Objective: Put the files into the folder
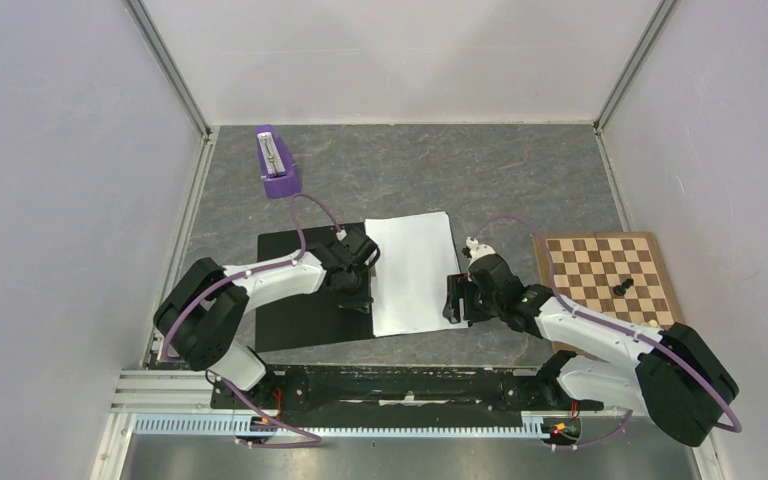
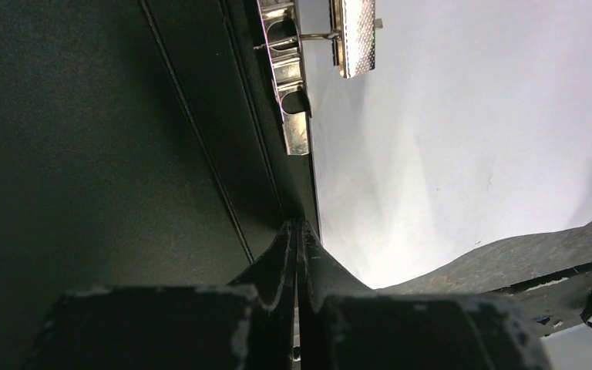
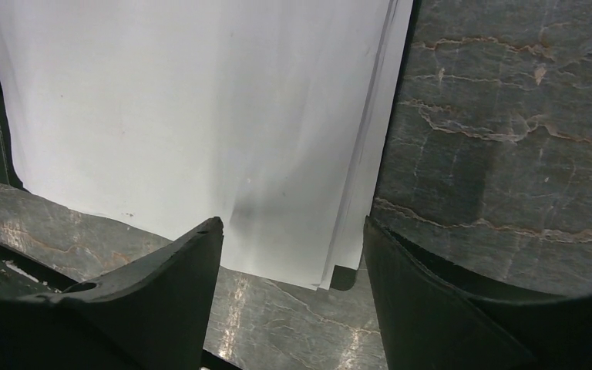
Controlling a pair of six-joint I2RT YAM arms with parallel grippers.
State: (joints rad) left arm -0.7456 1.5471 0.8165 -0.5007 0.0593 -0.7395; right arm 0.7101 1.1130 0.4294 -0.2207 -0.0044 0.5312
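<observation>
Between the right gripper's spread fingers lies the near corner of the files, a white stack resting on the right half of the open folder; those fingers grip nothing. Ahead of the left gripper's fingers, pinched together on nothing, runs the black spine with its metal clip, the files just to its right.
</observation>
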